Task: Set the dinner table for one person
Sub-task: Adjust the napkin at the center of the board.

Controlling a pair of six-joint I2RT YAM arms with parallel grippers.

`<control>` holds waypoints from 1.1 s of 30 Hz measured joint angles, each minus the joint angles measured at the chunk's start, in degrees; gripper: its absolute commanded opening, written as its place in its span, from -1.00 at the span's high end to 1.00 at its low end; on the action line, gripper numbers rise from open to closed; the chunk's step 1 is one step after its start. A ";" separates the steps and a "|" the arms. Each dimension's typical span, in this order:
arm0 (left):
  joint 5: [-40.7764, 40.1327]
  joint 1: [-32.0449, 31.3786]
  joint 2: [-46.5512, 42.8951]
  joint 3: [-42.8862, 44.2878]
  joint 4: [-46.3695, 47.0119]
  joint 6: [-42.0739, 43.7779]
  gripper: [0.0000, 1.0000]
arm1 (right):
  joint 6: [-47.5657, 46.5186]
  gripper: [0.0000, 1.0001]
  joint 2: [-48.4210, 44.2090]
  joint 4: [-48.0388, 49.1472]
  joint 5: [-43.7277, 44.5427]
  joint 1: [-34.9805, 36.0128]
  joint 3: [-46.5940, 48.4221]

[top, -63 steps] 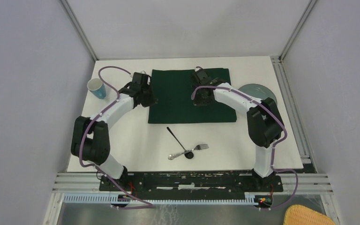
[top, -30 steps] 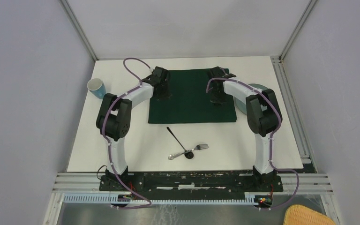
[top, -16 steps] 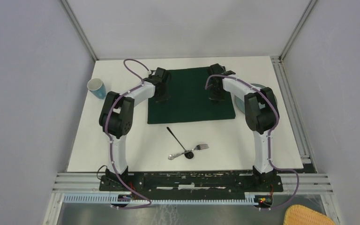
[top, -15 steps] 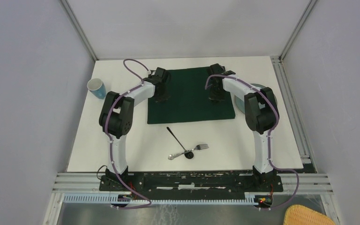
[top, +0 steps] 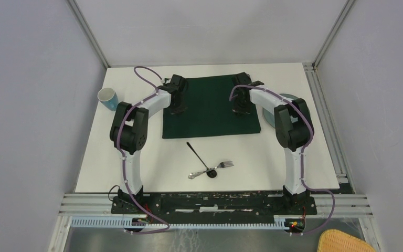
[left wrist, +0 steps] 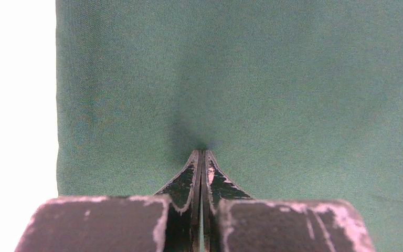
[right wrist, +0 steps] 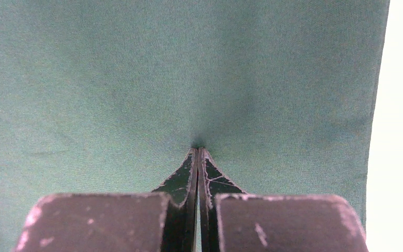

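- The left end effector (left wrist: pixel 201 153) is shut tight, with nothing seen between its two fingers. Its tip pokes down on the dark green cloth (top: pixel 210 105).
- The right end effector (right wrist: pixel 197 150) is shut tight too, and its tip also presses on the cloth.
- I think both tips push down so the cloth can be slid flat into a good spot, like a place mat. One tip on each side would stop it from twisting.
- The worktop (top: pixel 252 163) lies right under the cloth and both tips. A white strip of it shows just left of the left end effector and just right of the right one.
- The blue cup (top: pixel 107 98) waits far off to the left of the left end effector.
- The fork (top: pixel 225 164) and a black long-handled tool (top: pixel 195 152) lie crossed, closer to the arm bases than both tips.
- The plate (top: pixel 289 97) sits just right of the right end effector. That arm hides most of it.
- I cannot tell if a tiny fold of cloth is pinched in either tip.
- The black tool may be a spoon; it is too small to tell.
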 measured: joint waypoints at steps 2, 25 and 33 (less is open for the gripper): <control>-0.04 0.00 0.00 0.00 -0.07 -0.28 0.96 | 0.39 1.00 -0.66 1.11 -0.02 0.07 -1.18; 0.13 0.26 -1.03 -1.81 0.96 -0.42 0.96 | 2.78 1.00 -6.91 4.11 -0.85 2.01 -10.84; 0.22 0.24 -2.19 -3.45 0.85 -0.98 0.96 | 2.71 1.00 -6.29 1.79 -0.39 2.25 -9.38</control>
